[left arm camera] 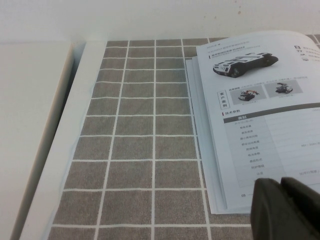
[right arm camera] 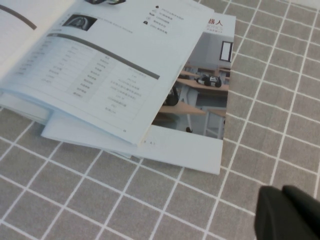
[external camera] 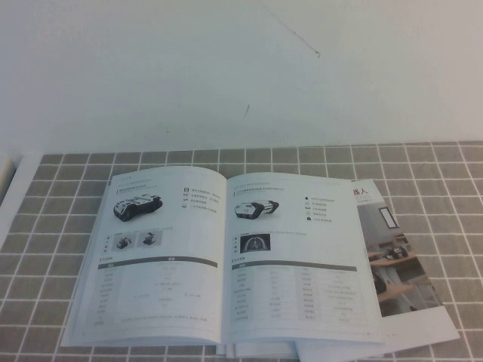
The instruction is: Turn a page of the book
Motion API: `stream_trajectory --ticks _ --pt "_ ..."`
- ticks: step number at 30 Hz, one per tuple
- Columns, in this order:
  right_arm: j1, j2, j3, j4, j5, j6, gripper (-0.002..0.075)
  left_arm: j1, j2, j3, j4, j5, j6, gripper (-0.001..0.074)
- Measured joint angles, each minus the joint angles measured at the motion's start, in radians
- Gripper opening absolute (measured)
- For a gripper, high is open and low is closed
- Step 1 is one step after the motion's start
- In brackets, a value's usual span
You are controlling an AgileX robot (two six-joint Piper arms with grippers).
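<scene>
From my seat I've got the right gripper [right arm camera: 287,212] low in its wrist view, hanging over bare tiled mat [external camera: 45,249] just off the leaflet's corner; its dark fingers sit pressed together, closed on nothing and touching nothing. The left gripper [left arm camera: 286,207] hovers over the near outer corner of the book [external camera: 226,256], above the left-hand leaf; its two dark fingertips are close together, closed on nothing, and it doesn't touch the paper.

Counting now: one book, lying open and flat on the mat near the table's front edge. Two facing leaves show. The page [external camera: 155,253] with the black four-wheeled rover, two thumbnails and a grey-headed table lies on the left; the right-hand leaf [external camera: 294,256] carries a white vehicle photo and its own table. One colour-photo leaflet [external camera: 396,260] lies tucked under the book's right side, sticking out to the right. Neither arm shows in the high view
</scene>
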Motion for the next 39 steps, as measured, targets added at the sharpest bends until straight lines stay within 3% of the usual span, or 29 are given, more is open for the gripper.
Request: stream_trajectory --ticks 5,14,17,39 --pt "-0.068 -0.068 0.086 0.0 -0.057 0.0 -0.0002 0.0 -0.002 0.0 -0.001 0.002 -0.005 -0.0004" --pt "-0.359 -0.274 0.418 -0.026 -0.476 0.0 -0.0002 0.0 -0.002 -0.002 -0.003 0.004 -0.007 -0.0004" --pt "-0.424 -0.326 0.462 -0.026 -0.449 0.0 -0.0002 0.0 -0.002 -0.002 -0.005 0.006 -0.007 -0.0004" --pt "-0.447 -0.335 0.461 -0.045 -0.396 0.0 -0.0002 0.0 -0.004 -0.002 -0.006 0.006 -0.007 -0.0004"
